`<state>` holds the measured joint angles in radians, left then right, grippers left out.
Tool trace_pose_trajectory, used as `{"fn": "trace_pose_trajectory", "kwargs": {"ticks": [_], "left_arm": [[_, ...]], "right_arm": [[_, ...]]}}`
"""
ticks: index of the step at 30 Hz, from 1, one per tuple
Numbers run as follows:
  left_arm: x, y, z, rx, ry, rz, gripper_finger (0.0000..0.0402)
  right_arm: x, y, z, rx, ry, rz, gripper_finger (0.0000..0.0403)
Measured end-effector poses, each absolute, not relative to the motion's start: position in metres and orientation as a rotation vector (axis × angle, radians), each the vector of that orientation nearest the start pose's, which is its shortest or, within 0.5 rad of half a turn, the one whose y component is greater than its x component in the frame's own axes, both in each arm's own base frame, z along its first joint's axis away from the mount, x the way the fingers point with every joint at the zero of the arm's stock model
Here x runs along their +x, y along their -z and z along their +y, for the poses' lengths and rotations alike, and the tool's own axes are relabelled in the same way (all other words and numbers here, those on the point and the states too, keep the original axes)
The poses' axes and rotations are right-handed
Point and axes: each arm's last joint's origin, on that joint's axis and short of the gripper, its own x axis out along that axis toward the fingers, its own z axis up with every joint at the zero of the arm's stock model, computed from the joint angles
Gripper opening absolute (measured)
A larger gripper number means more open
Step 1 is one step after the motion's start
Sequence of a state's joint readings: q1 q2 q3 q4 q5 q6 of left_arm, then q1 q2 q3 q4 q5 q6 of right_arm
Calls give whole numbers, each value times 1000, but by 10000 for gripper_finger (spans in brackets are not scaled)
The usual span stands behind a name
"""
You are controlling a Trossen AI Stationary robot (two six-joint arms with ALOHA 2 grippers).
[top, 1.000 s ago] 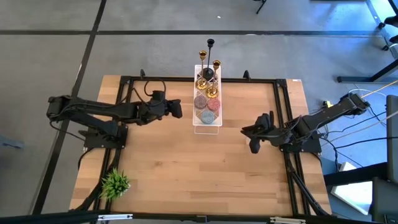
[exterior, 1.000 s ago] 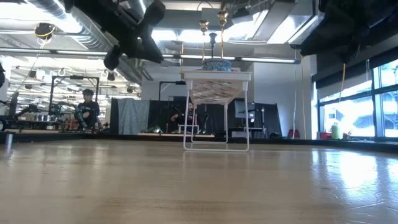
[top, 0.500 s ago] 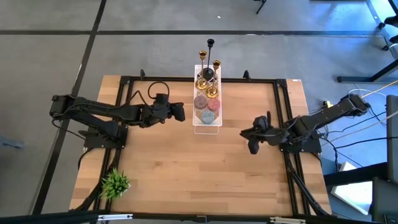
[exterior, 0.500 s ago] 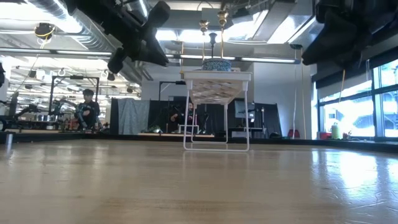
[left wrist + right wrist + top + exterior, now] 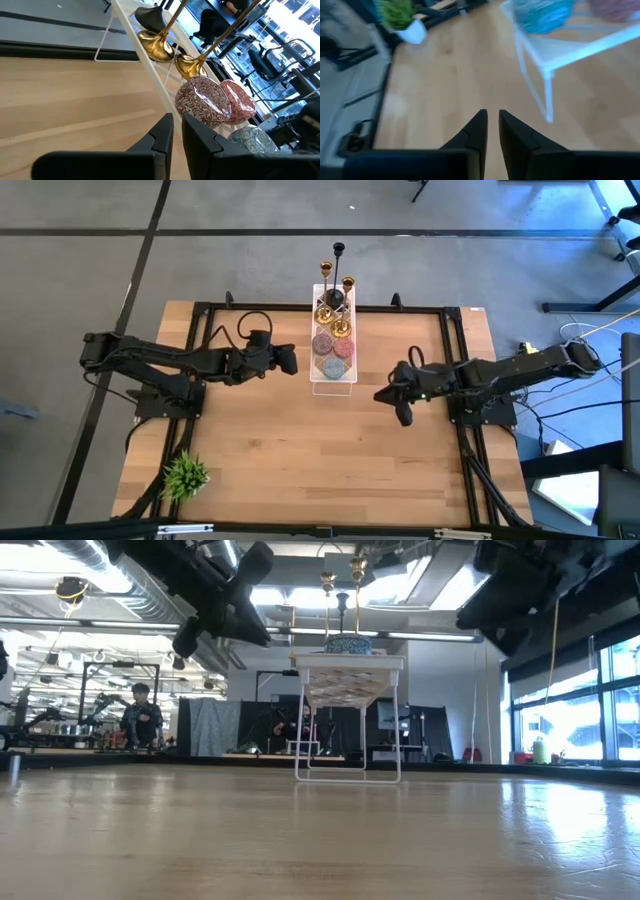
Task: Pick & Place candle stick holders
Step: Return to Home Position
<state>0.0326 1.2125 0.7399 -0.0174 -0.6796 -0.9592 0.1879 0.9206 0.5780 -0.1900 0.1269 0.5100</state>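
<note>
Right gripper (image 5: 388,396) has slid a little toward 9 o'clock, farther in over the table (image 5: 300,470), and its arm is now stretched out long. Left gripper (image 5: 289,362) has hardly moved since the picture just before this one.

Take 12 o'clock as the far edge of the table in the high view. The candle stick holders (image 5: 335,305) all stand on the far end of the small white shelf (image 5: 333,387), which sits near the table's far edge, at its middle. One is black and the others are shiny gold. Their thin stems point straight up, as the low view shows. Three round candles (image 5: 322,343) sit on the shelf's near end. A little green plant (image 5: 185,475) is far off, in the table's near left corner.

Both grippers have their fingers almost pressed together, with just a thin slit between, and they hold nothing.

From the left gripper the holders lie at about 1 o'clock. From the right gripper they lie at about 11 o'clock. The left gripper is nearer, just beside the shelf but not touching it.

The job looks done, I think, since no holder is left on the table. What is left is for each arm to pull back to its own side, away from the shelf. The left arm should take more care, because a bump could knock the tall stems over.
</note>
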Motion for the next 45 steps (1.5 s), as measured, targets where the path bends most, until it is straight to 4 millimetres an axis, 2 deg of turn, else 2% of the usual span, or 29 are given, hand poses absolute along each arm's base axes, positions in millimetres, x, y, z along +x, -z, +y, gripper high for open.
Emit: {"fn": "trace_pose_trajectory", "kwargs": {"ticks": [4, 9, 20, 26, 31, 40, 45], "left_arm": [[252, -250, 26, -749, -859, 98, 33], [252, -250, 26, -757, -860, 94, 33], [252, -250, 29, -775, -855, 96, 33], [251, -250, 35, -785, -861, 98, 33], [250, -250, 41, -789, -883, 89, 33], [250, -250, 47, -802, -881, 95, 33], [250, -250, 47, -803, -877, 92, 33]], "right_arm": [[198, -219, 27, 507, -21, 499, 49], [194, -201, 27, 607, -10, 411, 49], [172, -211, 34, 570, 178, 290, 47], [161, -214, 36, 550, 217, 266, 21], [156, -200, 36, 598, 169, 243, 6], [143, -166, 30, 662, 120, 136, 3], [141, -161, 26, 627, 23, 159, 3]]}}
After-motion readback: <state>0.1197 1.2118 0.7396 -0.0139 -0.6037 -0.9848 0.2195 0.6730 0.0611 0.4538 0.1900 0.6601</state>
